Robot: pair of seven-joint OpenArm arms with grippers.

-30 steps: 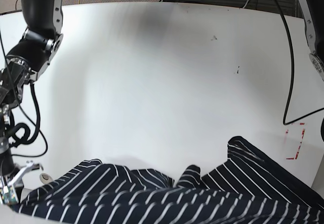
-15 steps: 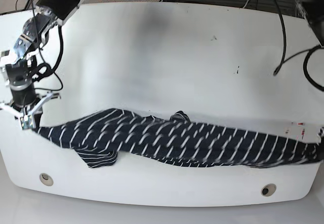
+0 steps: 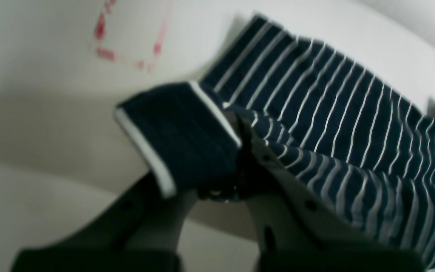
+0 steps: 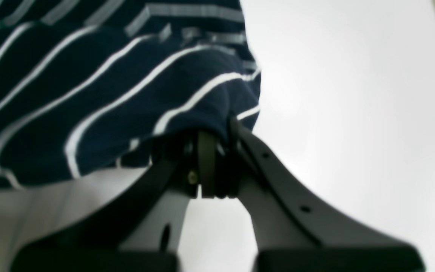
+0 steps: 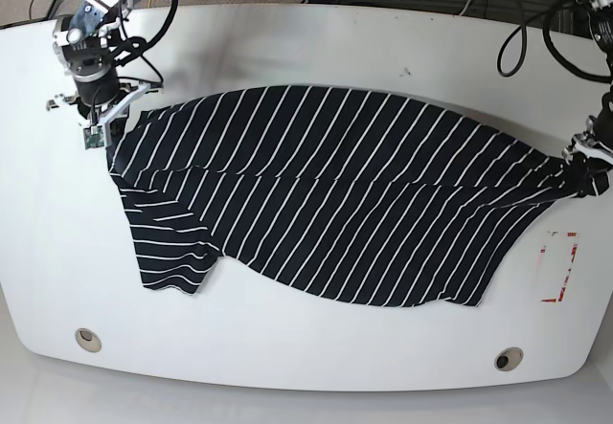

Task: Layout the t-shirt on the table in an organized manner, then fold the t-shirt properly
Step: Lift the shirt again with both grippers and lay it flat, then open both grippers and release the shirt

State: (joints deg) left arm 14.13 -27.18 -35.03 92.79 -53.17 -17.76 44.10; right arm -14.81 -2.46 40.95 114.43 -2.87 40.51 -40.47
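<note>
You can't see the left gripper [image 3: 236, 151] fingertips: the t-shirt [image 3: 338, 124] covers them. Both wrist views are blurred (the red-and-white sticker [image 3: 127, 41] is unreadable), and the base view's right edge crops the left arm [image 5: 594, 156].

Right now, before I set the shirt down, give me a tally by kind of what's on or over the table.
Garments: 1, the t-shirt, spread across the table
Claws gripping it: 2, the right claw and the left claw, each shut on an edge
Grommet holes: 2, and
Red-and-white stickers: 1
Total: 6
</note>
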